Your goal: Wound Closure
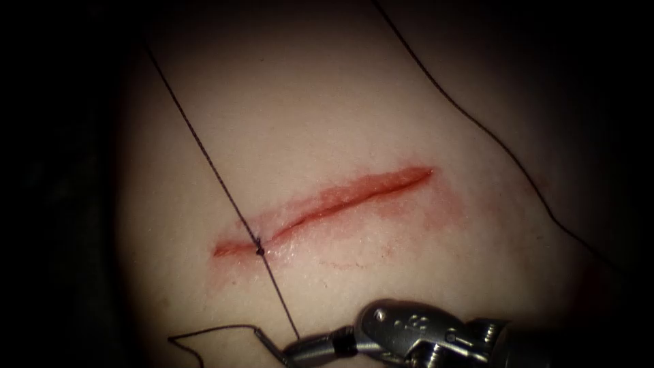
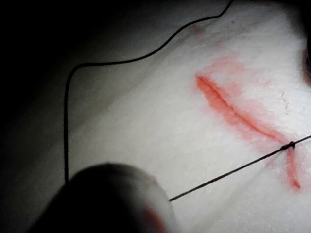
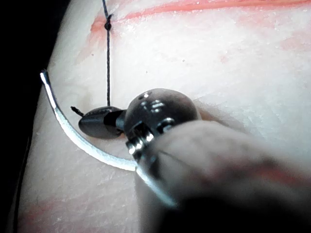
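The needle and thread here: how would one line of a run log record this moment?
right tool: shut on thread | needle: lying across right tool's shaft | knot: at cut left end

no text, label, brand, number or sign can be read anywhere; the right claw's [image 1: 303, 351] metal wrist housing carries small raised marks, too small to make out
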Tool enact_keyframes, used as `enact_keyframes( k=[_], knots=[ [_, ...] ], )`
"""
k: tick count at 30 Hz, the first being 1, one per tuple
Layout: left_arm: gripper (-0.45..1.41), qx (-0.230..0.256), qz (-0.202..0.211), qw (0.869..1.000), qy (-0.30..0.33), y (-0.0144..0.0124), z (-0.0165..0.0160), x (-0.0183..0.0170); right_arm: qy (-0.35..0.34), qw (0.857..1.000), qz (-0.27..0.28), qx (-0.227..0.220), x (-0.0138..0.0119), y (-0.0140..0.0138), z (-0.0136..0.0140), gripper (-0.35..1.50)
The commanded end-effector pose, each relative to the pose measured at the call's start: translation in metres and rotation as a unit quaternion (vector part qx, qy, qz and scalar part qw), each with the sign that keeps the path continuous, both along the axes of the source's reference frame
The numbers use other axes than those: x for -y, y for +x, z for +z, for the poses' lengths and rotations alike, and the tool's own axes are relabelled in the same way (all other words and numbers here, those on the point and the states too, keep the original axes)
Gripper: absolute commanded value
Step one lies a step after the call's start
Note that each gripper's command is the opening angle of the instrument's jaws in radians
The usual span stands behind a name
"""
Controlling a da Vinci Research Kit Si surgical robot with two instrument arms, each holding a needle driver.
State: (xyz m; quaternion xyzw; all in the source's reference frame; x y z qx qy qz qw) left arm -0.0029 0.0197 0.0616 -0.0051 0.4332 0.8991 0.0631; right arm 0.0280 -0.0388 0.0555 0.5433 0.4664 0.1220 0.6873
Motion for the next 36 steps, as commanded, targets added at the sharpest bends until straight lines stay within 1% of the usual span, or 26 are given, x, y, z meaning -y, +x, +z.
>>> enact_keyframes(
  k=[1,10,14,16,17,19,20,21,22,23,24,25,26,27,28,29,30,31,32,34,35,36],
  knots=[
    [-0.45,0.0,0.0,1.0,-0.001,-0.0005,0.0005,-0.0002,-0.001,1.0,-0.001,-0.001,0.0003,0.0007,0.0002,-0.35],
    [-0.45,0.0,-0.001,1.0,-0.001,-0.0005,0.0005,-0.0002,0.0,1.0,-0.004,0.002,0.0005,0.0007,0.0002,-0.35],
    [-0.45,0.007,-0.007,1.0,-0.001,-0.0004,0.0004,-0.0003,0.003,1.0,-0.005,0.003,0.0005,0.0007,0.0001,-0.35],
    [-0.45,0.028,-0.013,1.0,-0.001,-0.0004,0.0004,-0.0003,0.001,1.0,-0.001,0.007,0.0005,0.0009,0.0001,-0.35],
    [-0.45,0.048,-0.016,0.999,-0.003,-0.0005,0.0005,-0.0002,-0.002,1.0,0.011,0.012,0.0003,0.0012,0.0001,-0.35],
    [-0.45,0.107,-0.022,0.994,0.015,-0.0008,0.0006,0.0002,-0.024,0.999,0.037,0.0,-0.0004,0.0018,-0.0001,-0.35],
    [-0.45,0.168,-0.03,0.985,0.032,-0.0012,0.0006,0.0007,-0.031,0.998,0.044,-0.005,-0.0009,0.0021,-0.0003,-0.35],
    [-0.45,0.217,-0.038,0.974,0.052,-0.0016,0.0005,0.0012,-0.044,0.998,0.053,-0.016,-0.0017,0.0023,-0.0007,-0.35],
    [-0.45,0.243,-0.031,0.967,0.068,-0.0021,0.0002,0.0017,-0.053,0.996,0.061,-0.023,-0.0023,0.0025,-0.0011,-0.18],
    [-0.45,0.301,-0.046,0.948,0.097,-0.0031,-0.0003,0.0025,-0.058,0.995,0.074,-0.025,-0.003,0.0027,-0.0014,0.12],
    [-0.45,0.33,-0.054,0.935,0.114,-0.0039,-0.0008,0.0031,-0.06,0.994,0.094,-0.022,-0.0041,0.0028,-0.002,0.54],
    [-0.45,0.345,-0.059,0.928,0.126,-0.0046,-0.0013,0.0037,-0.062,0.992,0.107,-0.022,-0.0049,0.0028,-0.0024,0.81],
    [-0.45,0.377,-0.079,0.912,0.141,-0.0054,-0.0018,0.0043,-0.069,0.99,0.12,-0.024,-0.0057,0.0028,-0.0029,0.95],
    [-0.45,0.42,-0.101,0.887,0.165,-0.0065,-0.0026,0.0048,-0.079,0.987,0.135,-0.029,-0.0069,0.0028,-0.0036,1.0],
    [-0.45,0.448,-0.107,0.868,0.184,-0.0073,-0.0032,0.0052,-0.083,0.986,0.144,-0.031,-0.0077,0.0027,-0.0042,1.0],
    [-0.45,0.483,-0.124,0.842,0.205,-0.0079,-0.0038,0.0055,-0.088,0.984,0.151,-0.035,-0.0086,0.0026,-0.0048,0.93],
    [-0.45,0.518,-0.141,0.811,0.231,-0.0087,-0.0046,0.0057,-0.098,0.981,0.159,-0.041,-0.0096,0.0025,-0.0055,0.91],
    [-0.45,0.54,-0.15,0.79,0.249,-0.0092,-0.0052,0.0059,-0.103,0.98,0.164,-0.042,-0.0104,0.0024,-0.006,0.93],
    [-0.45,0.57,-0.16,0.762,0.263,-0.0098,-0.0061,0.0061,-0.104,0.979,0.172,-0.042,-0.0111,0.0022,-0.0065,0.96],
    [-0.45,0.608,-0.164,0.724,0.281,-0.0103,-0.0072,0.0066,-0.104,0.974,0.196,-0.05,-0.0127,0.0018,-0.0078,1.08],
    [-0.45,0.627,-0.167,0.704,0.29,-0.0105,-0.0077,0.0069,-0.104,0.972,0.205,-0.051,-0.0134,0.0016,-0.0084,1.1],
    [-0.45,0.643,-0.161,0.688,0.297,-0.0106,-0.0082,0.0074,-0.104,0.97,0.214,-0.053,-0.0141,0.0014,-0.009,1.11]
  ],
)
